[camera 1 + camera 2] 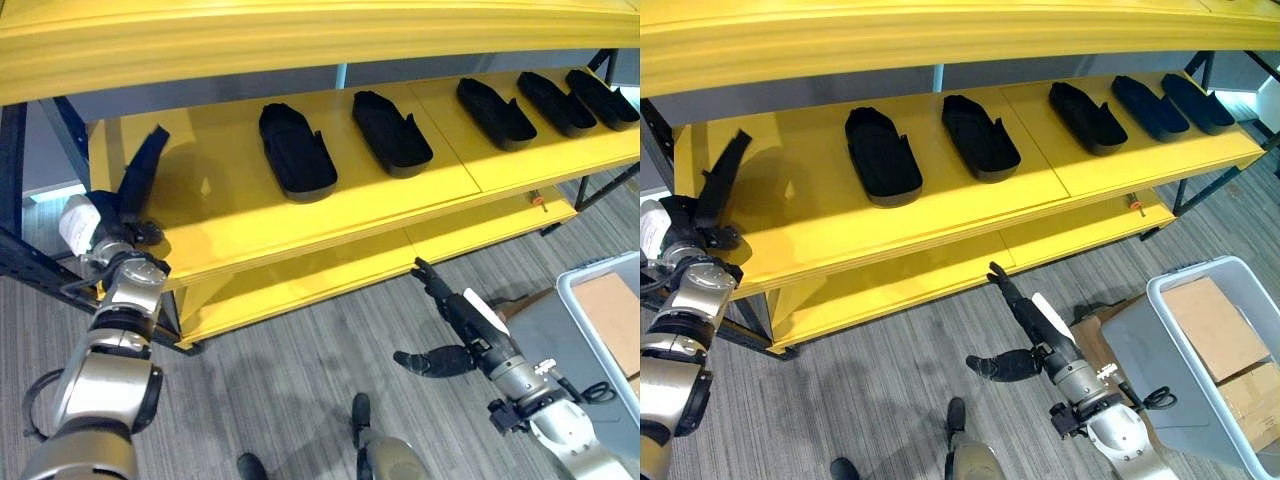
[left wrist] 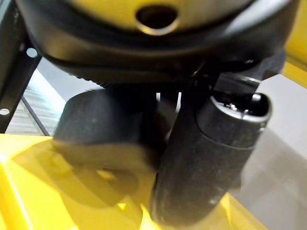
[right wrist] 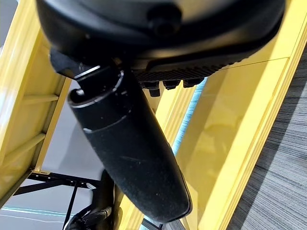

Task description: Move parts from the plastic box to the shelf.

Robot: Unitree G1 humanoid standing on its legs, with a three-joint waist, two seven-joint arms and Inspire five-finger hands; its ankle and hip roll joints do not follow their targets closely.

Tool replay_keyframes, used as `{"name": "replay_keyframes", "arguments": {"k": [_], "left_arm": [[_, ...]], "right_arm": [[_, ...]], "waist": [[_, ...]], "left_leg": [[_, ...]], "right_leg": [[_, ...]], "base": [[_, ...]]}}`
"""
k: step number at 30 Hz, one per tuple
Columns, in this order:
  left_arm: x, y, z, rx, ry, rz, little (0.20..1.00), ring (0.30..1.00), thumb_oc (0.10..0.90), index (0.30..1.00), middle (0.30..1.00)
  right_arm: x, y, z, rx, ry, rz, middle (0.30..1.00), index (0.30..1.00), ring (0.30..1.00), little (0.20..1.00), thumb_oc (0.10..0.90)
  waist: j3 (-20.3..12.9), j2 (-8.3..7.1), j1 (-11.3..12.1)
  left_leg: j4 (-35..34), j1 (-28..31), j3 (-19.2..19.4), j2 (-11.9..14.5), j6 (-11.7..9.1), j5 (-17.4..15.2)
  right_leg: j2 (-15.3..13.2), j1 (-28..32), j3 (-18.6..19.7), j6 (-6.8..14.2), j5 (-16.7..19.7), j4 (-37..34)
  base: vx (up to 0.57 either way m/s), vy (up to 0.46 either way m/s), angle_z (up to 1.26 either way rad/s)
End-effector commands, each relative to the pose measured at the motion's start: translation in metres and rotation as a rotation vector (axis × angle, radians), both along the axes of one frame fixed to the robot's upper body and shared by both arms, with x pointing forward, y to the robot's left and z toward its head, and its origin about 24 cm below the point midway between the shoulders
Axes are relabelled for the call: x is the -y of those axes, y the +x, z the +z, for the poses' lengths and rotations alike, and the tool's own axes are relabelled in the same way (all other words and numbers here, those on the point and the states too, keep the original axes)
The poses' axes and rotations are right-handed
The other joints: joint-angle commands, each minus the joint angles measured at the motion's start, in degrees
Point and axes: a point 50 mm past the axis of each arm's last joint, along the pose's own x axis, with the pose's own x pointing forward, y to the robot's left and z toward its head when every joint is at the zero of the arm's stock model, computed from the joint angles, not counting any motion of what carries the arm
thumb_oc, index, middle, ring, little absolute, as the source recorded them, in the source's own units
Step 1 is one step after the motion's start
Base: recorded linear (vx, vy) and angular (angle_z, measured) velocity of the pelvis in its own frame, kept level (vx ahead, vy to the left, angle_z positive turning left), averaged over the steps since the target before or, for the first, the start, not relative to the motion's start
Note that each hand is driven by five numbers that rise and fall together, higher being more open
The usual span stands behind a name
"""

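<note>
My left hand (image 1: 115, 232) is at the left end of the yellow shelf (image 1: 220, 215), shut on a black part (image 1: 143, 170) that stands tilted above the board. In the left wrist view the thumb (image 2: 206, 158) presses beside that black part (image 2: 105, 129). Several more black parts lie in a row on the shelf, among them one (image 1: 295, 150) left of the middle and another (image 1: 390, 130) beside it. My right hand (image 1: 458, 312) hangs open over the floor in front of the shelf, holding nothing. The grey plastic box (image 1: 1200, 272) stands at the lower right.
Cardboard pieces (image 1: 1215, 320) lie inside the box. A lower yellow shelf (image 1: 330, 270) runs under the main board, with a small orange thing (image 1: 1135, 205) on it. A dark upright post (image 1: 10, 170) stands at the shelf's left end. Another yellow board overhangs at the top.
</note>
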Motion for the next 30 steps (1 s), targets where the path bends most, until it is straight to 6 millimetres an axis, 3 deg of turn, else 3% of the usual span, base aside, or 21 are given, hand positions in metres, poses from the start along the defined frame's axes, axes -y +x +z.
{"name": "replay_keyframes", "arguments": {"k": [1,13,15,17,19,21,23,30], "left_arm": [[-0.011,0.006,0.088,0.242,0.177,-0.008,1.0,1.0,0.9,1.0,1.0],[0.025,0.021,0.128,0.367,0.258,-0.156,1.0,1.0,0.9,1.0,1.0],[0.049,0.027,0.139,0.429,0.28,-0.23,1.0,1.0,0.9,1.0,1.0],[0.056,0.029,0.139,0.439,0.268,-0.254,1.0,1.0,0.9,1.0,1.0],[0.063,0.032,0.129,0.434,0.234,-0.283,1.0,1.0,0.9,1.0,1.0],[0.062,0.031,0.126,0.429,0.218,-0.283,1.0,1.0,0.9,1.0,1.0],[0.058,0.032,0.107,0.394,0.139,-0.28,1.0,1.0,0.9,1.0,1.0],[0.05,0.032,0.07,0.337,-0.065,-0.24,1.0,1.0,0.9,1.0,1.0]], "right_arm": [[-0.002,0.006,0.06,0.304,0.088,0.047,1.0,1.0,1.0,1.0,0.9],[0.004,0.007,0.056,0.291,0.077,0.013,1.0,1.0,1.0,1.0,0.9],[0.005,0.007,0.055,0.289,0.072,-0.001,1.0,1.0,1.0,1.0,0.9],[0.006,0.007,0.054,0.285,0.069,-0.006,1.0,1.0,1.0,1.0,0.9],[0.008,0.007,0.053,0.279,0.068,-0.024,1.0,1.0,1.0,1.0,0.9],[0.009,0.007,0.053,0.279,0.066,-0.027,1.0,1.0,1.0,1.0,0.9],[0.01,0.006,0.052,0.277,0.061,-0.036,1.0,1.0,1.0,1.0,0.9],[0.01,0.006,0.048,0.261,0.071,-0.049,1.0,1.0,1.0,1.0,0.9]], "waist": [[-0.15,-0.59,0.18],[-1.32,0.58,-0.08],[-1.51,0.85,-0.17],[-1.53,0.95,-0.13],[-1.54,1.15,-0.14],[-1.56,1.22,-0.12],[-1.51,1.32,-0.19],[-0.89,1.18,-0.66]], "left_leg": [[-0.21,4.98,-0.64,0.06,-0.88,-0.01],[-0.42,6.03,-0.54,-0.09,-0.86,-0.23],[-0.4,6.09,-0.91,-0.17,-0.76,-0.35],[-0.37,6.12,-0.95,-0.19,-0.74,-0.35],[-0.3,6.19,-1.06,-0.29,-0.65,-0.46],[-0.28,6.18,-1.06,-0.3,-0.64,-0.46],[-0.25,6.26,-0.95,-0.35,-0.65,-0.41],[-0.25,6.05,-0.72,-0.16,-0.7,-0.17]], "right_leg": [[-0.31,5.08,0.92,5.48,-4.1,1.75],[-0.36,6.19,0.99,5.44,-4.08,1.17],[-0.47,6.47,0.76,5.36,-4.14,1.13],[-0.5,6.58,0.66,5.3,-4.14,1.12],[-0.53,6.72,0.61,5.18,-4.17,1.09],[-0.52,6.75,0.64,5.14,-4.2,1.09],[-0.47,6.81,0.78,5.05,-4.17,1.07],[-0.3,6.34,1.07,4.86,-3.92,1.14]], "base": [[0.0,0.0,0.0],[0.0,0.001,-0.01],[0.0,0.0,0.0],[0.0,0.0,0.0],[0.0,0.0,0.0],[0.0,0.0,0.0],[0.0,0.0,0.0],[0.0,0.0,0.0]]}}
